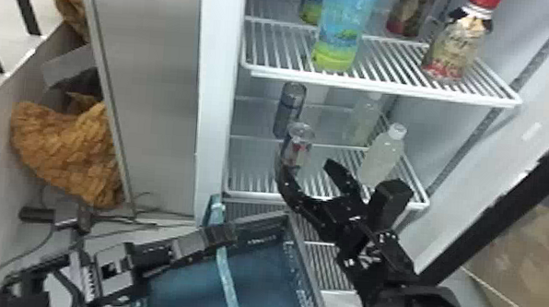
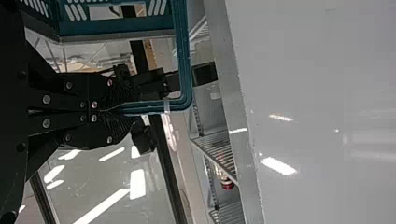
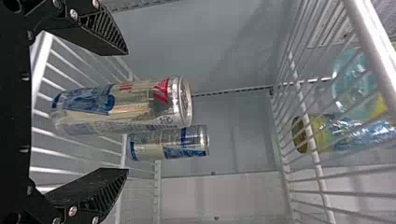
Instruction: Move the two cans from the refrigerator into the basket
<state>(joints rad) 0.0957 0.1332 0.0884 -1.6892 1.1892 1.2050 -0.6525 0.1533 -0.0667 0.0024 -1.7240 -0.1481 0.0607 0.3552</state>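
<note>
In the head view my right gripper (image 1: 309, 171) stands open at the fridge's lower shelf, its left finger beside the front can (image 1: 298, 147); the rear can (image 1: 289, 110) stands farther back. Seen from the right wrist, the open gripper (image 3: 122, 112) has the front can (image 3: 123, 105) between and beyond its fingers, with the rear can (image 3: 170, 143) behind it. My left gripper (image 1: 228, 235) is at the blue basket (image 1: 256, 274) in front of the fridge. The left wrist view shows that gripper (image 2: 114, 109) shut on the basket's handle (image 2: 184, 70).
A clear bottle (image 1: 381, 158) stands right of my right gripper on the same shelf, another behind it. The upper wire shelf (image 1: 384, 87) holds several bottles. The fridge's side wall (image 1: 218, 91) rises at the left, above the basket.
</note>
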